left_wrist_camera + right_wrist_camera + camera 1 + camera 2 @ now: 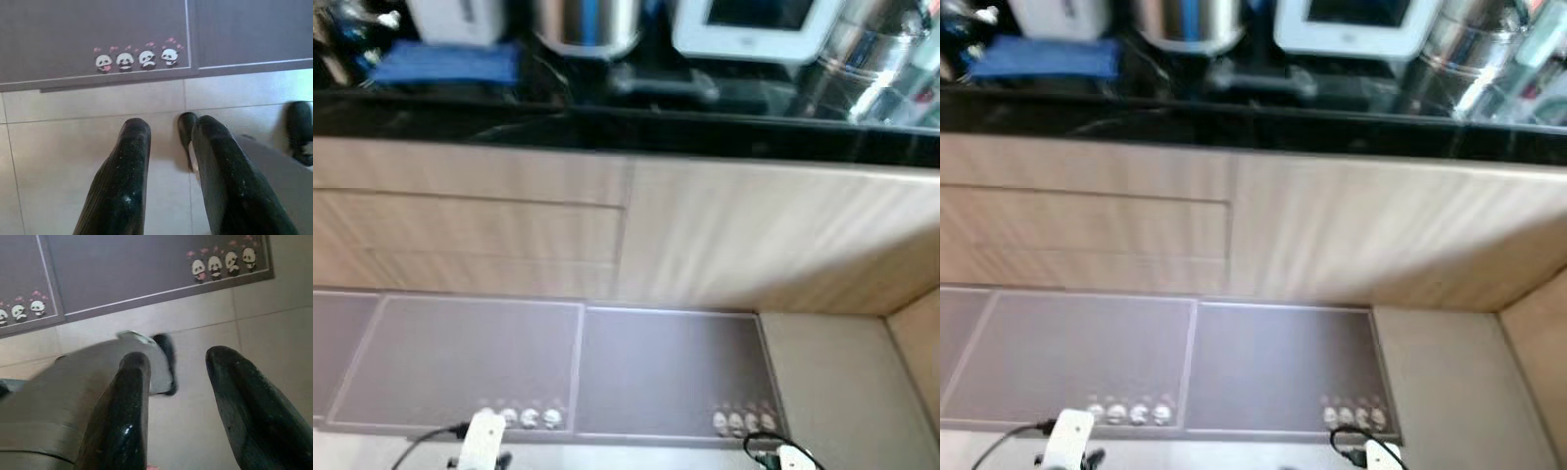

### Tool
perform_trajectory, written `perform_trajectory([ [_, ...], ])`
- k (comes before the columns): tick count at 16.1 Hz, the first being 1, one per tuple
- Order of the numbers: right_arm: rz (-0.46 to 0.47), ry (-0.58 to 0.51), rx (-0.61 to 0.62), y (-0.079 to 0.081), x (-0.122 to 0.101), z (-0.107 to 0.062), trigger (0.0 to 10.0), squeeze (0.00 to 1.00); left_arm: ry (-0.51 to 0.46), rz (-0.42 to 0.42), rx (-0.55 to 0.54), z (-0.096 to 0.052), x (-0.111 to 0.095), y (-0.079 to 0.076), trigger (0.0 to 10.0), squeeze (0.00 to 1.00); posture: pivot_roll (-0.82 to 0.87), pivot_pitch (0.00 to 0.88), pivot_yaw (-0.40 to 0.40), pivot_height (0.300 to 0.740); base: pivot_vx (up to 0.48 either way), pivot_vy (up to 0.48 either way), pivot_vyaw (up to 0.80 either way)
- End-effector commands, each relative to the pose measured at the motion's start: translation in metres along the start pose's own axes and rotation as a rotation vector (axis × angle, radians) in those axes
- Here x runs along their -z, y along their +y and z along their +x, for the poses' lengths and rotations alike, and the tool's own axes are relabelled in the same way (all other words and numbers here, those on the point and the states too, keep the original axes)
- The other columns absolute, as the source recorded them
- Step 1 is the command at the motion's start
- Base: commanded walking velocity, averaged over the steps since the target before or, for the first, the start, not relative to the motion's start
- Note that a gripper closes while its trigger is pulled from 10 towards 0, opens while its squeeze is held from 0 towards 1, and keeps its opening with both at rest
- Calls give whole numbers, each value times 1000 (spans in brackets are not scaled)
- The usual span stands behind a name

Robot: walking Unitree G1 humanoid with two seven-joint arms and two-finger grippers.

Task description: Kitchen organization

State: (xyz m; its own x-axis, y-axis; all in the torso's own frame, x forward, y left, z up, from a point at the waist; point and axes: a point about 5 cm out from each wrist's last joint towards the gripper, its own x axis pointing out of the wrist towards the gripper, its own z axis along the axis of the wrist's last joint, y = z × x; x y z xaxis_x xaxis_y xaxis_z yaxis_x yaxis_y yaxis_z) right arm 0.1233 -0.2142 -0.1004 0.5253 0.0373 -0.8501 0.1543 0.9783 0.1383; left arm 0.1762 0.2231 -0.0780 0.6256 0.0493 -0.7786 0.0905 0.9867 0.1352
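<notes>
Left gripper (166, 171): fingers apart, empty, over pale floor tiles (73, 142).
Right gripper (190, 406): apart, empty.
Cluttered black glossy countertop (626, 122): well above, ahead.
Risk: grey panda-print mat (98, 34) just ahead may trip feet.

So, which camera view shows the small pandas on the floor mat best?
The left wrist view: four pandas with pink hearts stand sharp along the mat edge. The right wrist view shows them smaller, in two groups near the mat corners. In both eye views they are only blurred white dots at the mats' near edge.
</notes>
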Motion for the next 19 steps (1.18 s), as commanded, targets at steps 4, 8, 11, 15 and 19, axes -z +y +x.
perform_trajectory([
  [4, 7, -6, 14, 2, -5, 2, 10000, 0, 42, 8, 23, -2, 13, -8, 10000, 0, -16, 109, -55, 740, 0, -377, 0],
  [8, 4, -9, -8, 25, -10, 9, 10000, 0, 36, 7, 24, -2, 11, -9, 10000, 0, -19, 113, -59, 740, 0, -377, 0],
  [11, 5, -11, -17, 34, -10, 11, 10000, 0, 37, 11, 17, -2, 10, -9, 10000, 0, -33, 117, -53, 740, 0, -126, 0],
  [15, 9, -10, -22, 40, -6, 11, 10000, 0, 41, 1, 27, -2, 11, -6, 10000, 0, -36, 117, -37, 740, 0, 0, 0],
  [19, 11, -29, -30, 52, -18, 16, 10000, 0, 41, 13, 33, -2, 9, -4, 10000, 0, -40, 107, -24, 740, 0, 0, 0],
])
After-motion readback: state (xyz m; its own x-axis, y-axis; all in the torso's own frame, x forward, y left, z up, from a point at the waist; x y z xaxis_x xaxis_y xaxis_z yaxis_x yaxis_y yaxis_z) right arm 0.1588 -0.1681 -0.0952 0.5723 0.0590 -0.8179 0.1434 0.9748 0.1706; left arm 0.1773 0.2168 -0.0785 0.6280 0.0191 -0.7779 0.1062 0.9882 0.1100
